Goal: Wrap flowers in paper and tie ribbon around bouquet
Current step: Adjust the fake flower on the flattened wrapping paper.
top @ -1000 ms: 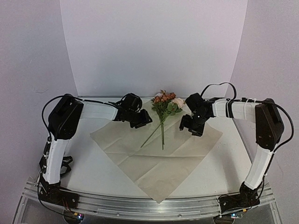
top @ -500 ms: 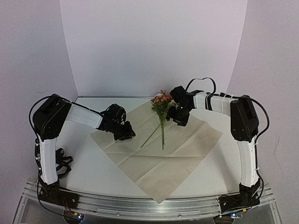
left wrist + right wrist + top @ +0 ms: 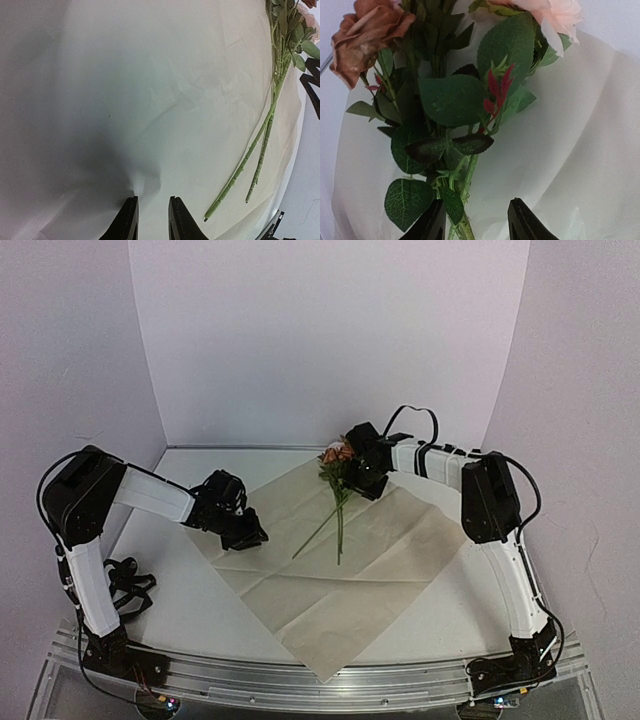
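The large tan kraft paper sheet point(image 3: 400, 545) is lying as a diamond on the white table point(image 3: 180, 600). The small bunch of pink, cream and rust flowers point(image 3: 335, 468) is resting on its far half, stems pointing nearward. The flowers seemingly need positioning before rolling, so the grasp should close on the stems, not the leaves. The right arm is reaching far inward, the right gripper point(image 3: 477, 212) straddling the stems, jaws parted and unclamped. The left arm is stretching low to the sheet's left corner. There the left gripper point(image 3: 152, 200) is showing narrowly spaced fingers; whether it is pinching paper cannot be told.
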Motion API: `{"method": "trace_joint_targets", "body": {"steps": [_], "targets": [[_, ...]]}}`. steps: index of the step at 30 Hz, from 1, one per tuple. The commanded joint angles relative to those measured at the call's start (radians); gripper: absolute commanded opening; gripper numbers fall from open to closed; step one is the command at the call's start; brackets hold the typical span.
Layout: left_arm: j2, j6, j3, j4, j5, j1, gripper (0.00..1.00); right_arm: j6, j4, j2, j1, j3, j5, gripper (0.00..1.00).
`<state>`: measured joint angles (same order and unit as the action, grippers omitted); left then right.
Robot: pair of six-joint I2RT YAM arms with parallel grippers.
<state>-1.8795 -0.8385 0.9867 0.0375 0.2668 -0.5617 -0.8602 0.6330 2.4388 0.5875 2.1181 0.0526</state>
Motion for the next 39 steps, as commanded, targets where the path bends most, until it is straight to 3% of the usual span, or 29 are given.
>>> {"method": "trace_joint_targets", "body": {"steps": [1,20,24,32,39], "targets": [[0.028,0.020,-0.028,0.068,-0.021,0.023,0.24,-0.078,-0.049,0.022,0.006,0.023,0.058,0.43],[0.026,0.037,-0.018,0.081,-0.001,0.049,0.23,-0.272,-0.317,0.060,-0.051,-0.093,-0.067,0.34],[0.023,0.039,-0.008,0.087,0.002,0.049,0.24,-0.286,-0.332,0.072,-0.055,-0.091,-0.083,0.29],[0.020,0.042,0.001,0.096,0.000,0.049,0.24,-0.273,-0.350,0.040,-0.055,-0.117,-0.097,0.04],[0.014,0.051,0.009,0.097,0.005,0.049,0.26,-0.242,-0.355,-0.024,-0.054,-0.165,-0.114,0.00]]}}
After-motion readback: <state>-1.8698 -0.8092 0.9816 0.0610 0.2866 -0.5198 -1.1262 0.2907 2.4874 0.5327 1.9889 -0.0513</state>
